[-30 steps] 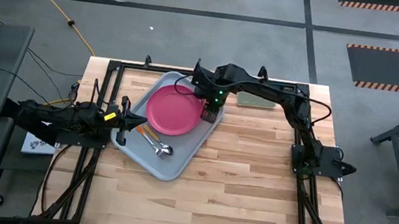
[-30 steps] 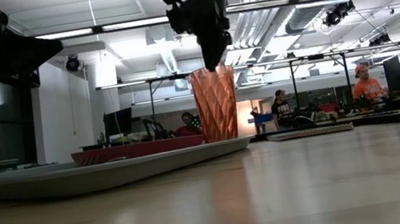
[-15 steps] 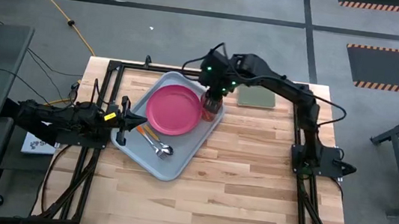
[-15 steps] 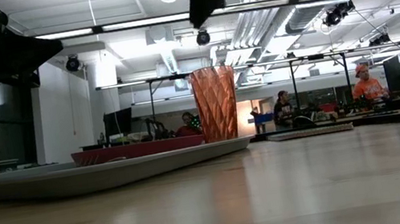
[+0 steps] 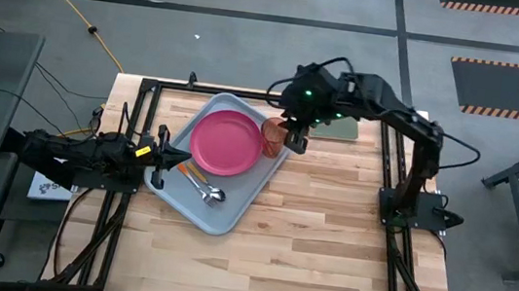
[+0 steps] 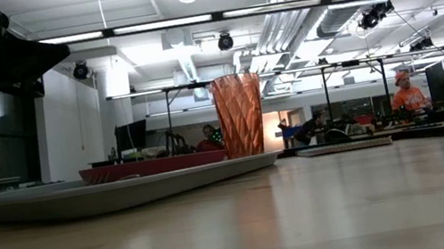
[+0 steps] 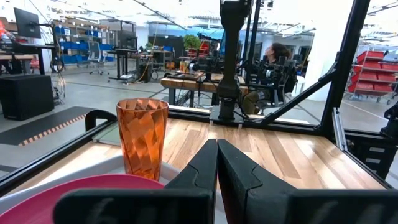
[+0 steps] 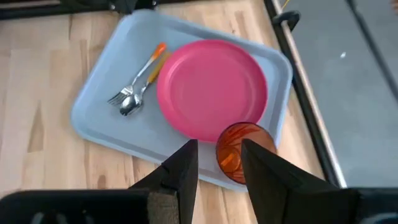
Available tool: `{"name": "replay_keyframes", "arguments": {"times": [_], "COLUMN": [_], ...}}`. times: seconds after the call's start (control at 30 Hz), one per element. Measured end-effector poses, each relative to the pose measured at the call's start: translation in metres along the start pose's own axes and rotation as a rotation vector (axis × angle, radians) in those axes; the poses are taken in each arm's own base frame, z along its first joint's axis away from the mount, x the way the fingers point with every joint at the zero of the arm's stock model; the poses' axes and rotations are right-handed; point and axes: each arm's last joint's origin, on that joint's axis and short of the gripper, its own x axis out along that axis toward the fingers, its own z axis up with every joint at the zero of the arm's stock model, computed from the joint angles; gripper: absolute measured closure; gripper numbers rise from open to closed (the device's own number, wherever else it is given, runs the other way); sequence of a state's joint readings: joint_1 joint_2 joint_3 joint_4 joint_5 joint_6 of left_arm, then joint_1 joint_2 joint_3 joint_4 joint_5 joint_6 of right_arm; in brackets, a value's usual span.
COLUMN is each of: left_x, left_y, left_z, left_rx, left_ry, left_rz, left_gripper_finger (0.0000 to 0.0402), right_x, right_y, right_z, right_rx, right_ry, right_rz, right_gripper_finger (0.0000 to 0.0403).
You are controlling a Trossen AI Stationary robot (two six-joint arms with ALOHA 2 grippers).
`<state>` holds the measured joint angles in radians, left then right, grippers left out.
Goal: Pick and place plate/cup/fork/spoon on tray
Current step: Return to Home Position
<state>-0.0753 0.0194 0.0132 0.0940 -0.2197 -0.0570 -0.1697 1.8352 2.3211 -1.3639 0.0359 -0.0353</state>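
The grey-blue tray (image 5: 228, 213) lies at the table's left half. On it lie the pink plate (image 5: 226, 143), the fork (image 8: 118, 96) and the spoon (image 8: 128, 108) side by side, their handles toward the left arm. The orange cup (image 5: 274, 132) stands upright on its base in the tray's far right corner, beside the plate; it also shows in the low view (image 6: 240, 114). My right gripper (image 5: 296, 142) hovers open above and just right of the cup (image 8: 242, 152), touching nothing. My left gripper (image 7: 216, 165) is shut and empty at the tray's left edge.
A flat green pad (image 5: 335, 127) lies on the table at the far edge, right of the tray, under my right arm. The bare wooden table (image 5: 328, 232) spreads to the right of and nearer than the tray. People and workbenches show in the room beyond.
My right gripper has risen off the cup's rim, out of the low view's top, and has drawn back toward the table's right edge. The cup stays upright on the tray where it was.
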Motion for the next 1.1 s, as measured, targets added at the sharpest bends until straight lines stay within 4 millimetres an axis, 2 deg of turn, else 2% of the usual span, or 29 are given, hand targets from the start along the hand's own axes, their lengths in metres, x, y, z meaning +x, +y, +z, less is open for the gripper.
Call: {"name": "replay_keyframes", "arguments": {"times": [0.17, 0.3, 1.1], "left_x": [0.0, 0.0, 0.0], "left_y": [0.0, 0.0, 0.0], "left_z": [0.0, 0.0, 0.0], "left_rx": [-0.001, 0.0, -0.001], "left_ry": [0.0, 0.0, 0.0], "left_rz": [0.0, 0.0, 0.0], "left_gripper_finger": [0.0398, 0.0398, 0.0398], "right_x": [-0.021, -0.029, -0.029], "right_y": [0.011, 0.017, 0.02], "right_z": [-0.003, -0.004, -0.012], "right_rx": [-0.02, -0.029, -0.023], "right_ry": [-0.045, -0.062, 0.019], "right_rz": [-0.03, -0.03, -0.022], "right_gripper_finger": [0.0288, 0.0288, 0.0288]}}
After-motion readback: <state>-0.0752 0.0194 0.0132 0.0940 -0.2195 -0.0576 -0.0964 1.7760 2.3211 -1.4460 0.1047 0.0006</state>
